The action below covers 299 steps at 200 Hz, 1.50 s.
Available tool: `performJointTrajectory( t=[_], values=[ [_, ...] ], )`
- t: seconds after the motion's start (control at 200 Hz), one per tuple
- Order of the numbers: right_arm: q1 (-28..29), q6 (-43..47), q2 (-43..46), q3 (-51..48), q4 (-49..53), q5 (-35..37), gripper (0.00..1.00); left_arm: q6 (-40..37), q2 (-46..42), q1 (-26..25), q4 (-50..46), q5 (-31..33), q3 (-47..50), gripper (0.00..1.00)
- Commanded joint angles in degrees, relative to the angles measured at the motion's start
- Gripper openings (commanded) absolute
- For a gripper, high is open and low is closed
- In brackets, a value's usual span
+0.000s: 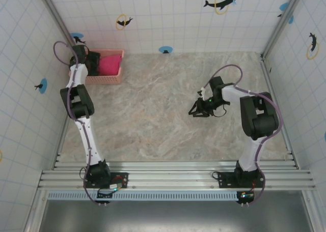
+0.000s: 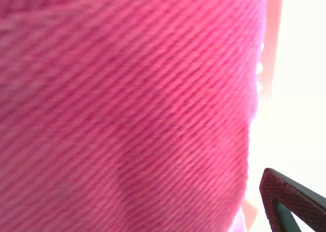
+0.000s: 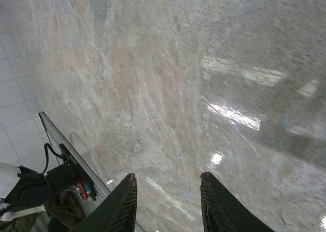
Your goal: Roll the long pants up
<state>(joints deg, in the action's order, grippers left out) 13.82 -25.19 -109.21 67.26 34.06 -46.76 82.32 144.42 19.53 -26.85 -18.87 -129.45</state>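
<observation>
Clearly the coming move turns on the far left corner, where the long pants [image 1: 109, 65] lie bunched inside a salmon-pink lattice basket [image 1: 105, 80] that stands against the left wall. The left arm [image 1: 77, 100] reaches straight out to that basket, and in its wrist view the magenta weave sits right up against the lens, just beside and to the left of the one tip of the left fingers [image 2: 291, 204] that shows. Though the other tip is hidden, those fingers are wide apart and do not grip any cloth. Crumpled as they are, the pants show no long axis, and their legs cannot be told apart. The right fingers [image 3: 218, 206] hang partly apart with nothing between them, above bare desk [image 1: 153, 120] right of centre and well apart from the basket, so the left arm is by far the nearer. The desk is a glossy, marbled slab, likely slippery under soft cloth, with plenty of open room for spreading the pants flat. White tiled walls [image 1: 168, 23] with dolphin stickers [image 1: 222, 1] close in the left, far and right sides.
</observation>
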Motion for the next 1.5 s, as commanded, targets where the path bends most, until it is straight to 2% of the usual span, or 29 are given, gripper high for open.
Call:
performJointTrajectory(
  t=[0.0,0.12,0.205,0.28,0.42,0.545,0.621,0.641,0.651,0.661,0.671,0.681,0.801,0.866,0.926,1.041,1.091,1.121,1.166,1.271,1.361,1.421,1.456,1.491],
  values=[
    [1.3,-4.0,-0.8,2.4,-5.7,0.8,0.37,-2.8,-6.3,1.5,-12.6,1.9,0.2,0.97],
    [2.6,-5.2,-3.0,3.2,-9.7,0.8,0.38,-5.9,-8.8,2.5,-19.4,1.9,-2.7,0.98],
    [3.3,-6.2,-5.0,3.4,-12.4,0.5,0.38,-7.6,-12.0,3.2,-26.4,4.5,-5.0,0.98],
    [3.8,-6.4,-6.3,3.7,-14.1,0.2,0.37,-7.7,-13.4,4.2,-28.3,4.9,-5.0,0.98],
    [4.4,-5.5,-7.9,3.7,-17.4,-0.5,0.37,-6.8,-14.5,5.5,-29.8,-0.3,-5.2,0.97],
    [3.8,-3.7,-5.7,2.1,-18.6,1.3,0.36,-13.4,-18.5,5.5,-29.6,-2.6,-1.2,0.98],
    [2.3,-0.6,-2.8,1.8,-16.2,3.2,0.38,-21.8,-24.5,5.2,-21.3,-5.0,8.1,0.98],
    [1.8,0.6,-1.8,1.8,-15.1,4.0,0.41,-24.5,-26.6,4.9,-19.1,-5.2,11.2,0.98],
    [1.5,1.3,-1.3,1.9,-14.1,4.5,0.61,-26.0,-27.6,4.8,-18.1,-5.1,13.0,0.97],
    [1.2,2.2,-0.8,2.0,-13.0,5.1,0.88,-27.4,-28.8,4.6,-17.1,-4.8,14.3,0.97],
    [0.8,3.0,-0.2,2.1,-12.3,5.6,0.97,-29.1,-29.8,4.4,-16.3,-4.3,16.0,0.97],
    [0.6,3.7,0.4,2.3,-11.4,6.2,1.0,-30.7,-31.2,4.1,-15.4,-3.7,17.6,0.98],
    [-4.4,10.1,6.4,2.8,-6.1,11.2,1.0,-50.8,-45.4,-0.8,-5.0,8.2,38.8,0.98],
    [-7.8,11.2,9.0,2.6,-5.0,15.0,1.0,-59.5,-51.4,-3.9,6.1,9.6,52.5,0.98],
    [-10.3,11.5,11.7,1.5,-5.8,20.2,1.0,-64.1,-54.3,-6.4,13.6,10.2,62.8,0.98],
    [-13.0,14.2,17.7,-1.6,-7.7,34.0,1.0,-65.9,-53.7,-7.8,20.3,4.3,73.3,0.98],
    [-13.7,15.3,19.9,-3.9,-9.7,38.4,1.0,-66.7,-54.2,-8.3,27.1,1.2,79.4,0.97],
    [-14.0,15.8,20.8,-5.4,-11.4,40.4,1.0,-66.9,-55.1,-8.9,32.0,1.3,82.8,0.98],
    [-14.4,16.9,22.2,-8.5,-14.9,42.7,1.0,-71.1,-57.7,-9.7,31.6,4.7,85.3,0.98],
    [-14.9,16.6,24.3,-14.8,-23.5,42.1,1.0,-76.1,-64.1,-11.5,43.0,13.3,94.7,0.97],
    [-14.4,15.8,25.6,-20.2,-32.5,40.9,1.0,-78.9,-64.4,-11.6,48.0,13.7,98.2,0.98],
    [-13.4,16.4,26.7,-24.4,-40.3,45.0,1.0,-79.9,-64.1,-11.7,49.7,11.4,98.5,0.98],
    [-13.0,16.8,26.9,-26.9,-45.7,46.3,1.0,-79.4,-64.3,-11.8,55.1,10.6,100.6,0.97],
    [-12.5,18.7,26.0,-28.2,-50.5,45.2,1.0,-76.8,-64.2,-12.6,62.3,14.2,103.6,0.98]
  ],
)
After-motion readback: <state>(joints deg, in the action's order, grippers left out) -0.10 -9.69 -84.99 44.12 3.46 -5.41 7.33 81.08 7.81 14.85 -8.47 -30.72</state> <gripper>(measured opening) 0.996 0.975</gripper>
